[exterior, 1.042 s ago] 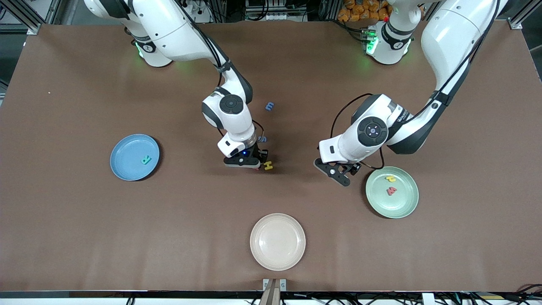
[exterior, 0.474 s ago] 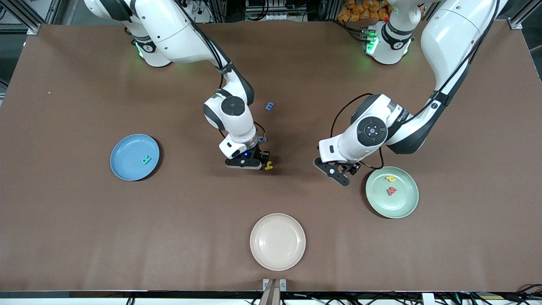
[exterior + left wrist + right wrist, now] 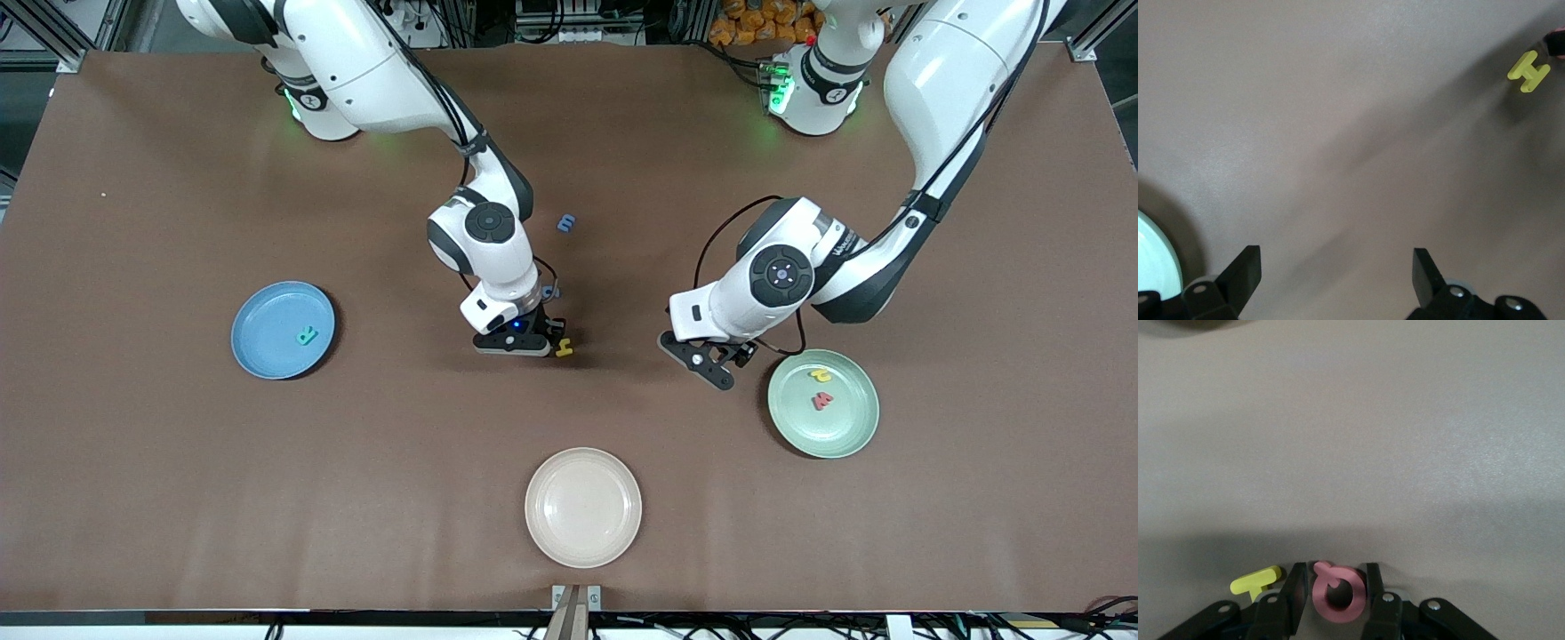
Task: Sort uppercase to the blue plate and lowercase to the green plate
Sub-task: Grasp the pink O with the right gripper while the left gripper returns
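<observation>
My right gripper (image 3: 536,348) (image 3: 1335,573) is low at the table's middle, part open around the pinkish-red Q (image 3: 1338,593). The yellow H (image 3: 564,348) (image 3: 1255,581) lies just beside it and also shows in the left wrist view (image 3: 1528,70). The blue plate (image 3: 262,342) holds the teal R (image 3: 307,336). The green plate (image 3: 840,431) (image 3: 1151,263) holds the yellow u (image 3: 820,376) and red w (image 3: 822,401). A blue m-shaped letter (image 3: 566,222) lies nearer the bases. Another blue letter (image 3: 552,291) is half hidden by the right wrist. My left gripper (image 3: 711,369) (image 3: 1335,267) is open and empty over bare table beside the green plate.
A cream plate (image 3: 582,533) sits empty near the front edge, between the two coloured plates. Brown mat covers the table all round the plates.
The right gripper has closed slightly beside the yellow H. The left arm has not moved.
</observation>
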Controlling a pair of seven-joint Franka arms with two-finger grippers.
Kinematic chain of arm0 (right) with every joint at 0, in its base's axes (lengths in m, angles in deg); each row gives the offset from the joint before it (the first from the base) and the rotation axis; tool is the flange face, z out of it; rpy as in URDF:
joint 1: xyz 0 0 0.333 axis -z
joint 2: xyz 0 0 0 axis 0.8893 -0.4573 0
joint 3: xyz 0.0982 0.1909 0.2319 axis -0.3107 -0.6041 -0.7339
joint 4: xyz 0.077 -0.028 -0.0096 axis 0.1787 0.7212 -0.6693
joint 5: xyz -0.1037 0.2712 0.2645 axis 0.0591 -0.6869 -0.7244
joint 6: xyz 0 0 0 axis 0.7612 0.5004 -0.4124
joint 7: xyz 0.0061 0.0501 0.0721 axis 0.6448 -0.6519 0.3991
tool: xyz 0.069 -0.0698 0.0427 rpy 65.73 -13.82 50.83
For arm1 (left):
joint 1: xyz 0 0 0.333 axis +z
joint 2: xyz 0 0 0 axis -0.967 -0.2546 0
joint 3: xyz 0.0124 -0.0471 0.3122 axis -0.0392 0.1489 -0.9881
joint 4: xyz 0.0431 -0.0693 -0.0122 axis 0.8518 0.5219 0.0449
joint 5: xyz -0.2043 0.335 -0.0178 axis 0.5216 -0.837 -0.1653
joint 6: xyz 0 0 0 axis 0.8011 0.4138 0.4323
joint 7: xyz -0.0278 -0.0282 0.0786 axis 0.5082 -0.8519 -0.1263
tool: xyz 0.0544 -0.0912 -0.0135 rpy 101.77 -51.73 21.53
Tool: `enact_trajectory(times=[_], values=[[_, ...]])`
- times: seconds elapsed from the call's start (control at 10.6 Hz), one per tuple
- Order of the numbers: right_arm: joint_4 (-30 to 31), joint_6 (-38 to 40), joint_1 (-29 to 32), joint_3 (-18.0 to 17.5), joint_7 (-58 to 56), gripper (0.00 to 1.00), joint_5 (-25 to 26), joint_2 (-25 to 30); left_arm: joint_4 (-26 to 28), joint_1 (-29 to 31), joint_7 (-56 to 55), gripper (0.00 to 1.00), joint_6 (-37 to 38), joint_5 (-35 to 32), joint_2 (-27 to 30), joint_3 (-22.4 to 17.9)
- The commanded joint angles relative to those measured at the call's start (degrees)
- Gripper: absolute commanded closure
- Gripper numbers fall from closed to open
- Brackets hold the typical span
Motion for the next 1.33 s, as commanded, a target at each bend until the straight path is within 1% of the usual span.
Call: enact_trajectory(times=[0.0, 0.09, 0.19, 0.38, 0.66, 0.85, 1.04, 1.23], values=[[-1.25, 0.37, -0.6, 0.64, -0.5, 0.58, 1.56, -1.28, 0.01, 0.41, 1.04, 0.0, 0.33, 0.15, 0.14, 0.45], [-1.25, 0.37, -0.6, 0.64, -1.56, 0.65, 1.47, -1.37, 0.01, 0.41, 1.04, 0.0, 0.33, 0.15, 0.14, 0.45], [-1.25, 0.37, -0.6, 0.64, -1.57, 0.65, 1.47, -1.28, 0.01, 0.41, 1.04, 0.0, 0.33, 0.15, 0.14, 0.45], [-1.25, 0.37, -0.6, 0.73, -1.57, 0.7, 1.47, -1.28, 0.01, 0.41, 1.04, 0.0, 0.33, 0.15, 0.14, 0.45], [-1.25, 0.37, -0.6, 0.73, -1.75, 0.73, 1.47, -1.19, -0.08, 0.41, 0.61, 0.0, 0.33, 0.15, 0.14, 0.45], [-1.25, 0.72, -0.33, 1.69, -3.14, 0.73, 1.47, -0.76, -0.08, 0.41, 0.6, 0.0, 0.33, 0.15, 0.14, 0.45], [-1.77, 3.44, 0.02, 2.22, -5.08, 0.73, 1.47, -0.06, -0.08, 0.32, 0.69, 0.0, 0.33, 0.15, 0.14, 0.45], [-1.78, 4.58, 1.15, 2.66, -8.93, 0.73, 1.03, 0.82, -0.17, 0.32, 0.34, 0.0, 0.33, 0.23, 0.05, 0.45]])
